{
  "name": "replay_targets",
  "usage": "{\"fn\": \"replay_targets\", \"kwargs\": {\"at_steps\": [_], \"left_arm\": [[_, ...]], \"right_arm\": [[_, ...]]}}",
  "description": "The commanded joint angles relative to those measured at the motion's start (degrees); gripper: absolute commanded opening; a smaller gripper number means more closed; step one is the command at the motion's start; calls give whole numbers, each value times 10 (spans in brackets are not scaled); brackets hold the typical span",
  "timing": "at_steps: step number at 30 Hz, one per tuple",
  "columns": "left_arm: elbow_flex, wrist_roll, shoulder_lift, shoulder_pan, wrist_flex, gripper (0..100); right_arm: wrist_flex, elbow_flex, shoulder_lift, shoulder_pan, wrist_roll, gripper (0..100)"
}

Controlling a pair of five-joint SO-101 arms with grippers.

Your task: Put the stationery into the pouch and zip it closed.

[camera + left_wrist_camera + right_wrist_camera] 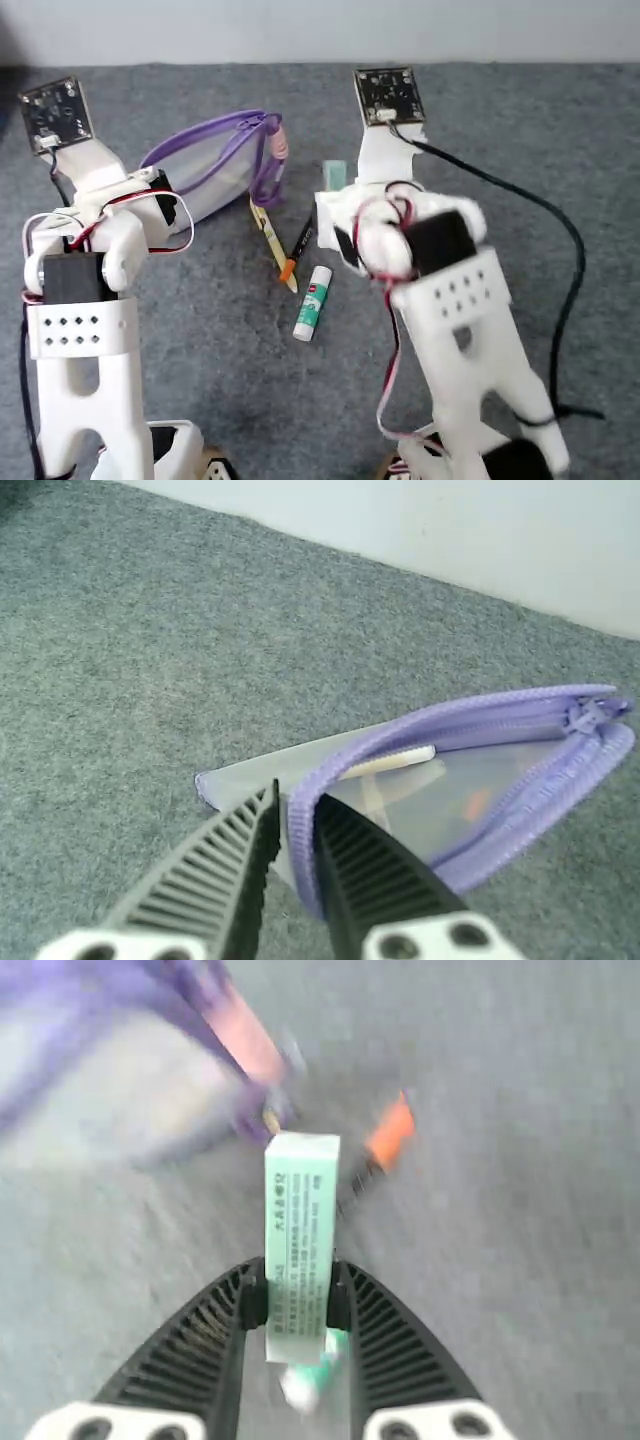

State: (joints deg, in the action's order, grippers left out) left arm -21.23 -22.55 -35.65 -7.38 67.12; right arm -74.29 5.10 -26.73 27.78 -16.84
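Loading step: left gripper (292, 830) pinches the pouch (470, 780) rim; right gripper (297, 1305) clamps an eraser (300, 1220), which should next go into the pouch mouth.

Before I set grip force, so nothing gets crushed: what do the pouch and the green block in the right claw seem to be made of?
Pouch: soft see-through plastic, slightly glossy, since shapes show through its wall. Its purple zip edge looks like woven fabric. Green block, held in the right claw: matte printed wrapper, likely paper. It is probably an eraser, but the core is hidden.
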Motion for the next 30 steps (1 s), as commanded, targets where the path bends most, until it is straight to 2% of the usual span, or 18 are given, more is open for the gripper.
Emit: {"fn": "replay_targets", "kwargs": {"at_steps": [1, 7, 12, 22, 28, 30], "left_arm": [[15, 7, -9, -1, -17, 12], [15, 7, -9, -1, -17, 12], [15, 7, -9, -1, -17, 12], [15, 6, -9, -1, -17, 12], [15, 6, -9, -1, -17, 12], [15, 6, -9, -1, -17, 12]], "right_arm": [[157, 58, -79, 29, 4, 8], [391, 144, -117, 74, 4, 8], [532, 169, -102, 104, 5, 8], [647, 170, 5, 144, 5, 8], [647, 170, 51, 156, 9, 13], [647, 170, 65, 156, 33, 52]]}}
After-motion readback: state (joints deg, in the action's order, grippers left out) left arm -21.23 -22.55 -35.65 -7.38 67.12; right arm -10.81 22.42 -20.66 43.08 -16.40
